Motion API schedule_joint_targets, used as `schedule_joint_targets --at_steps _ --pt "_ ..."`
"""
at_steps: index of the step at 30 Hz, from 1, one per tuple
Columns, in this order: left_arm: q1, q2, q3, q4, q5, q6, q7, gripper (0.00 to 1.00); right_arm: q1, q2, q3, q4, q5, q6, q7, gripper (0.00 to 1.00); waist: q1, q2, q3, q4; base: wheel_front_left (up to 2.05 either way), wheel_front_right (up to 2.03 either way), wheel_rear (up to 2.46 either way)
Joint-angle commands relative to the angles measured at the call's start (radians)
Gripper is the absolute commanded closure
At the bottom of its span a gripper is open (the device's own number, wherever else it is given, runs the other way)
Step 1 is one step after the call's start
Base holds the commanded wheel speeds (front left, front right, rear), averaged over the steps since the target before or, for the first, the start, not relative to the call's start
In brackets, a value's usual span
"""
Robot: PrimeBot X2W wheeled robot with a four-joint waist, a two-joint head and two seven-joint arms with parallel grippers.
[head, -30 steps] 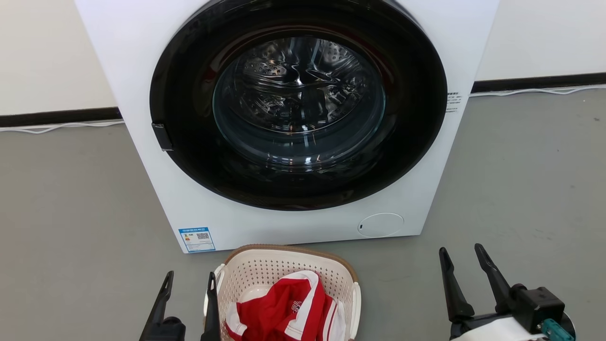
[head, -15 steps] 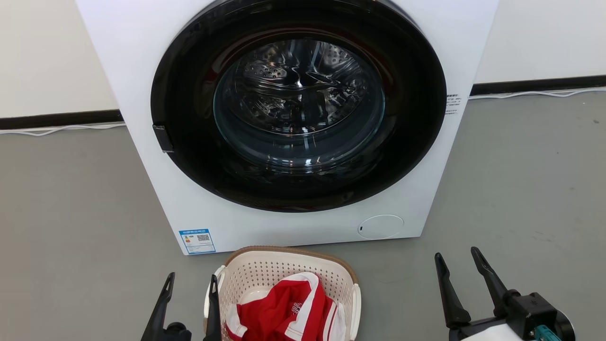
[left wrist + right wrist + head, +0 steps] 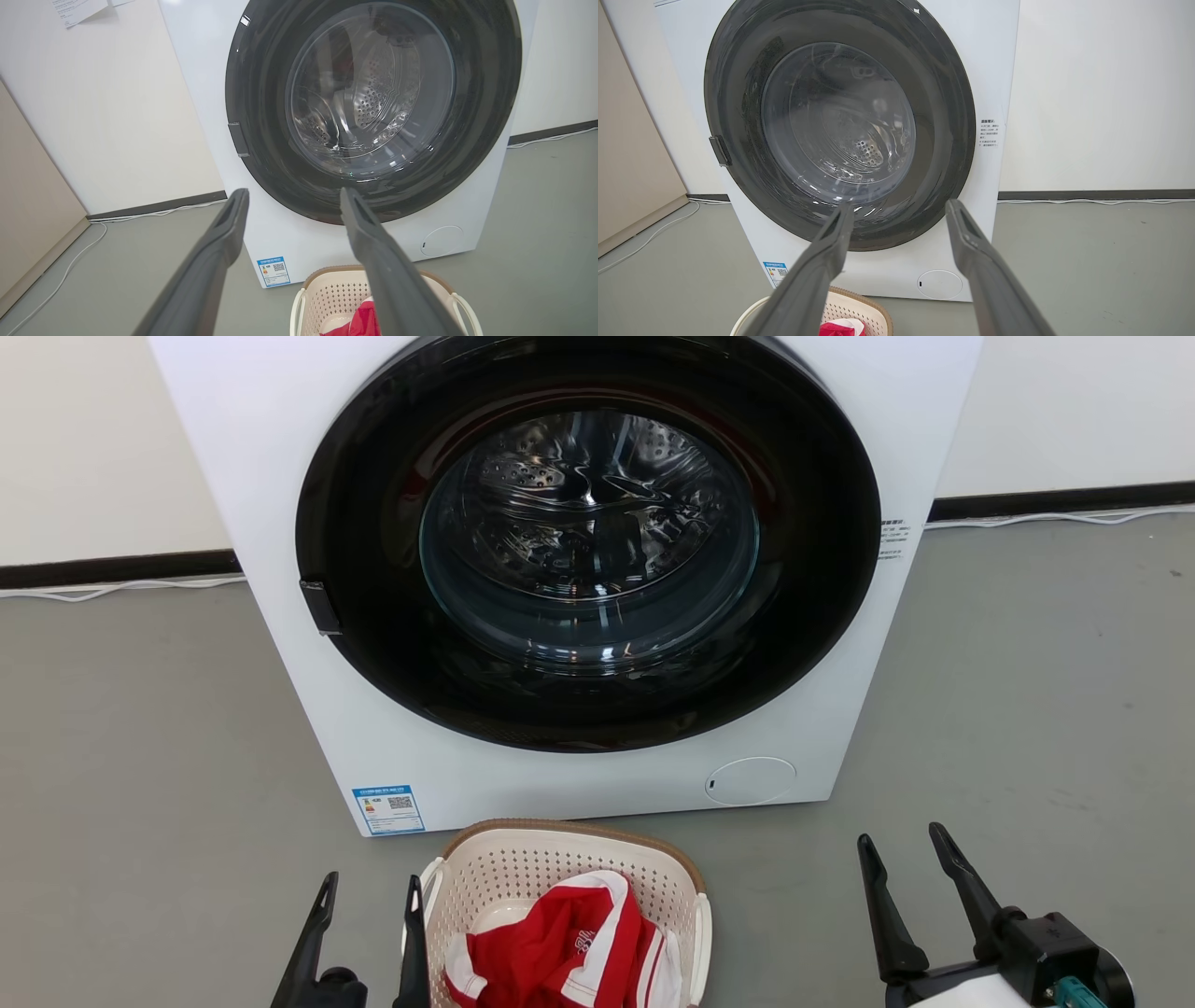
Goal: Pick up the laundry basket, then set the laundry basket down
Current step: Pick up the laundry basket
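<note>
The laundry basket [image 3: 523, 868], cream-white and perforated with a brown rim, sits on the grey floor just in front of the washer, holding a red and white garment [image 3: 560, 957]. It also shows low in the left wrist view as the laundry basket [image 3: 327, 291] and in the right wrist view as the laundry basket [image 3: 852, 310]. My left gripper [image 3: 371, 889] stands open just left of the basket's left handle [image 3: 428, 887], its right finger close beside it. My right gripper [image 3: 904, 837] is open over bare floor, well to the right of the basket.
A white front-loading washer [image 3: 280, 448] with a large dark round door [image 3: 588, 551] stands directly behind the basket. A white cable [image 3: 112, 586] runs along the wall base. Grey floor [image 3: 1027, 709] stretches to both sides. A beige panel [image 3: 28, 200] stands far left.
The head view has bobbed slightly. My left gripper and my right gripper have barely moved. The basket has stayed put.
</note>
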Motion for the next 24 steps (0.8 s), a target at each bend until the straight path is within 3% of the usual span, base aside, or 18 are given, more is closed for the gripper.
schedule_joint_targets --at_steps 1,24 --pt "-0.020 -0.005 0.040 -0.020 -0.004 -0.009 -0.010 0.00 -0.021 -0.010 0.025 -0.022 -0.005 0.007 -0.014 0.00 0.0000 0.0000 0.000 0.000 0.00 0.00 0.00" --pt "-0.027 -0.036 0.084 0.006 0.000 -0.051 -0.010 0.00 -0.033 -0.010 0.013 -0.016 -0.003 0.007 -0.014 0.00 0.0000 0.0000 0.032 0.000 0.00 0.00 0.00"
